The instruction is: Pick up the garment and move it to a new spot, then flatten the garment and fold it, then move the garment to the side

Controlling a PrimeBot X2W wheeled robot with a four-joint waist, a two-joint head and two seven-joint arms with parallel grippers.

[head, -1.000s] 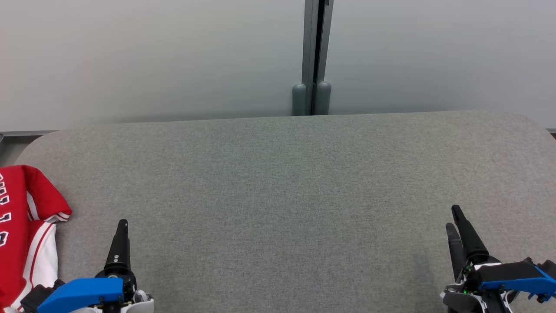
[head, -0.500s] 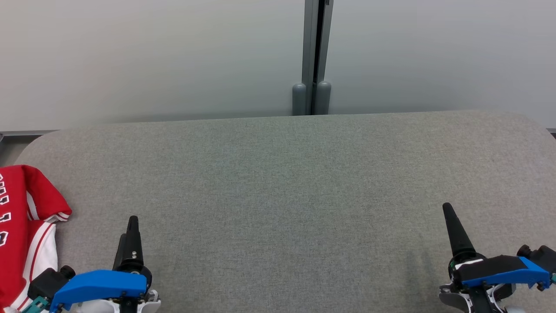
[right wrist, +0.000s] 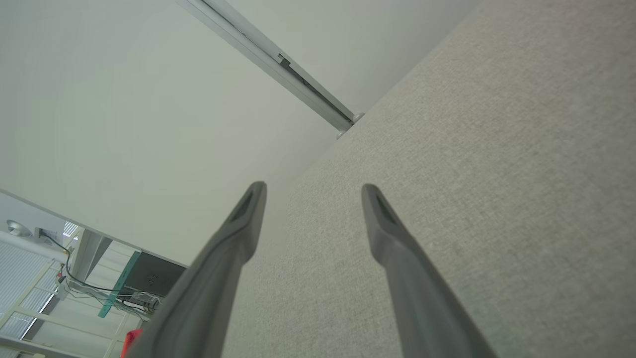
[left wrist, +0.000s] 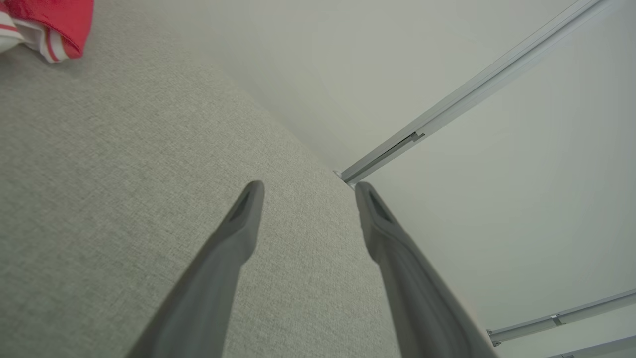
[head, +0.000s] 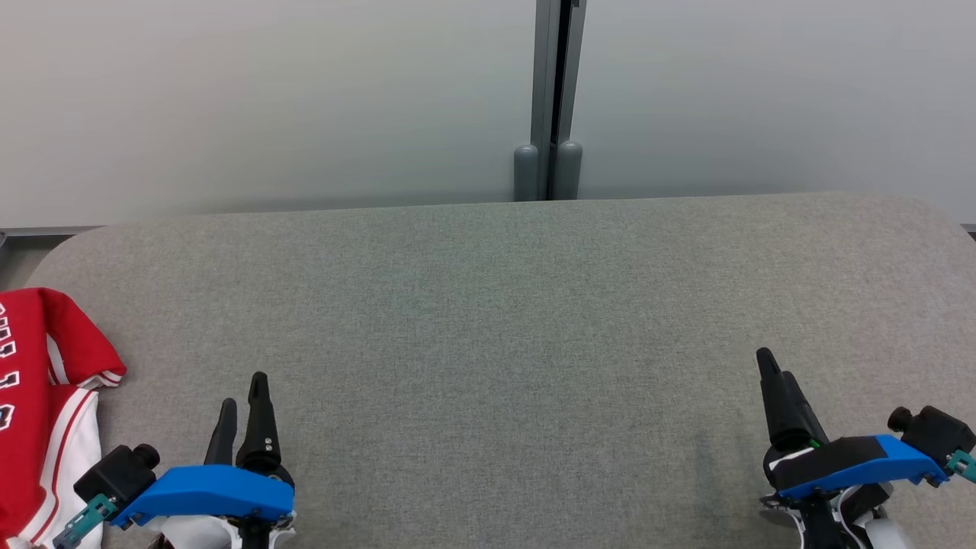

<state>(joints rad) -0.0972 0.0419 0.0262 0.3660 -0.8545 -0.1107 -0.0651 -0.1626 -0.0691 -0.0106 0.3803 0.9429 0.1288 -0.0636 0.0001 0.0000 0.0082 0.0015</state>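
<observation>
Holds left gripper [head: 242,390] and right gripper [right wrist: 313,186] spread wide, empty, above grey table [head: 496,320], apart from red garment [head: 34,396] at far left.

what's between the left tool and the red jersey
Only bare grey table surface lies between the left tool and the red jersey; they are apart. The head view shows it, the left wrist view too.

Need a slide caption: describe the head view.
Open left end effector and open right end effector over grey table; red garment at its left edge.
</observation>
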